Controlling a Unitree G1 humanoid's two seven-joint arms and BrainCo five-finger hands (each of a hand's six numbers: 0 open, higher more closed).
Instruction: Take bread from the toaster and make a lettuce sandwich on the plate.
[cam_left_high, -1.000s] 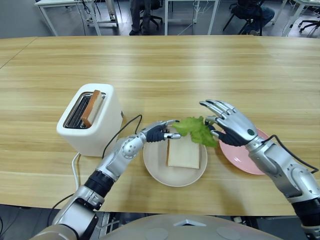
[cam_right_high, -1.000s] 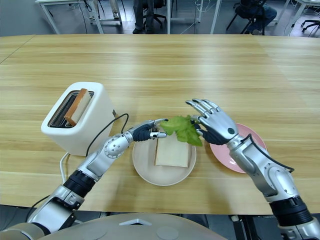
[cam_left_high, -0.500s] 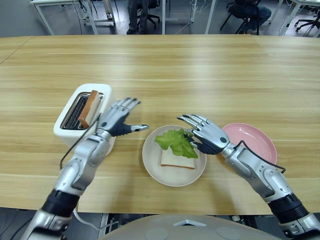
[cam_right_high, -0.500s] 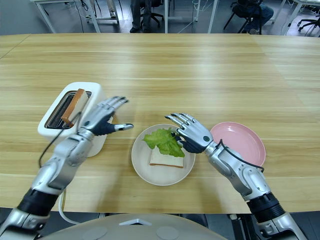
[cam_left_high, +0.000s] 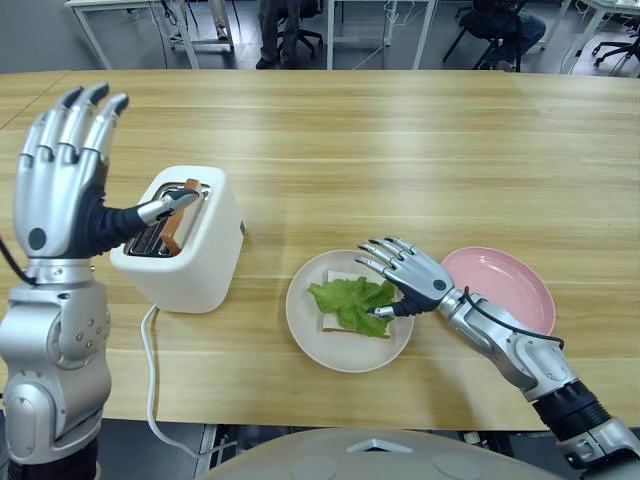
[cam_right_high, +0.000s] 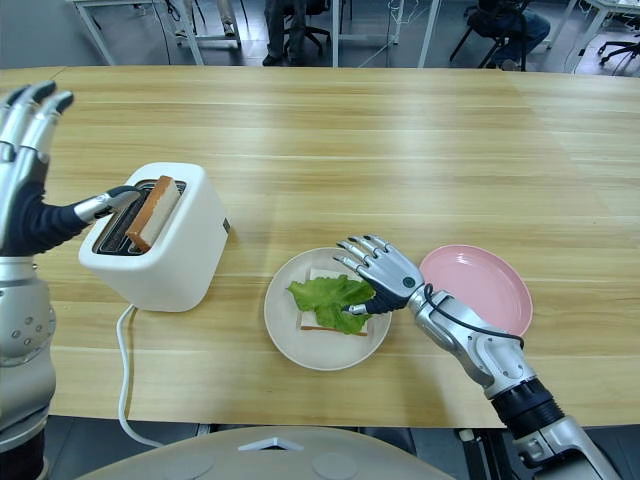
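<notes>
Pinch the white toaster's (cam_left_high: 195, 272) browned bread slice (cam_right_high: 152, 214) with your open left hand (cam_left_high: 55, 188). Lift your open right hand (cam_left_high: 413, 282) off the green lettuce (cam_left_high: 345, 298).

Scanning for print — nothing legible: toaster (cam_left_high: 200, 262), cream plate (cam_left_high: 342, 358) and pink plate (cam_left_high: 508, 285) all show plain faces (table (cam_left_high: 400, 150) too).

Your robot: silver shells over black

At 9 o'clock, your left hand (cam_left_high: 60, 180) has brushed-silver finger shells, dark fingertips, a black palm and one small dark dot on its back, above a silver forearm (cam_left_high: 55, 340) with a round joint cap. At 4 o'clock, your right hand (cam_left_high: 408, 280) matches; a thin black cable (cam_left_high: 520, 333) runs along its silver arm to a black cuff (cam_left_high: 566, 406).
</notes>
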